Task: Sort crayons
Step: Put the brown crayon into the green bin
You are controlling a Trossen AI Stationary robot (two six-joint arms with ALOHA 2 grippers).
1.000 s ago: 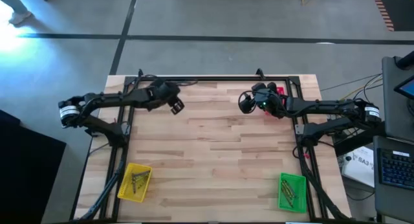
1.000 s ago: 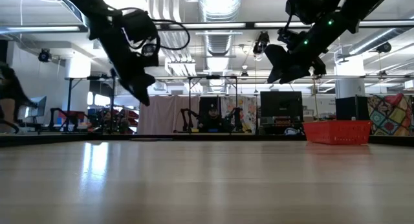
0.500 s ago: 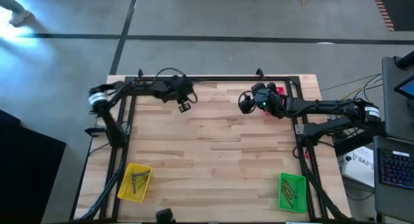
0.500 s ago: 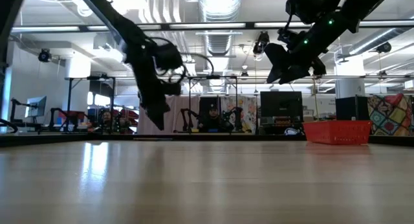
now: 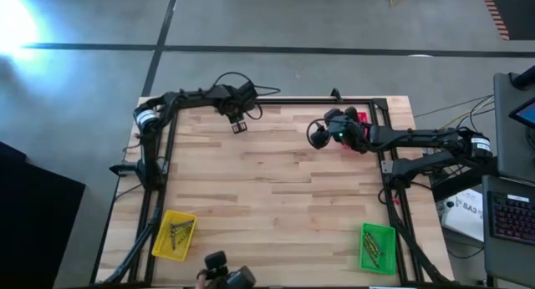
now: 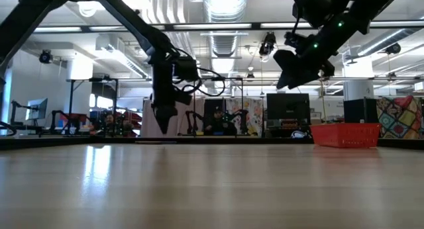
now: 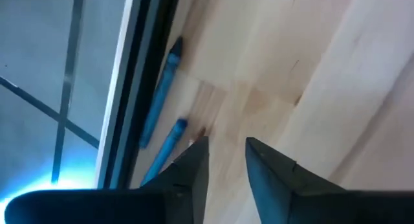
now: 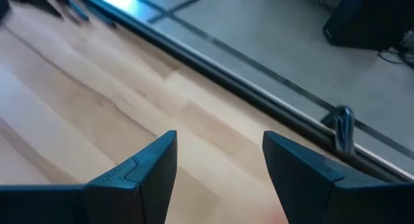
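Two blue crayons (image 7: 160,94) (image 7: 167,147) lie flat on the wood beside the black frame rail at the table's far edge. My left gripper (image 7: 226,162) hangs just above the table near them (image 5: 238,124), fingers pointing down, a narrow gap between them and nothing in it. My right gripper (image 5: 316,135) hovers high at the far right, half open and empty (image 8: 220,166). More crayons lie in the yellow tray (image 5: 174,235) and the green tray (image 5: 377,247).
A red tray (image 6: 344,134) stands at the far right corner, partly under my right arm (image 5: 361,118). The black frame rail (image 5: 284,103) runs along the far edge. A dark object (image 5: 224,274) shows at the near edge. Bare wood lies in the middle.
My left arm has swung toward the table's far edge and to the right, and its gripper has come down near the far rail. My right arm has kept still. A dark object has come into view at the near edge.
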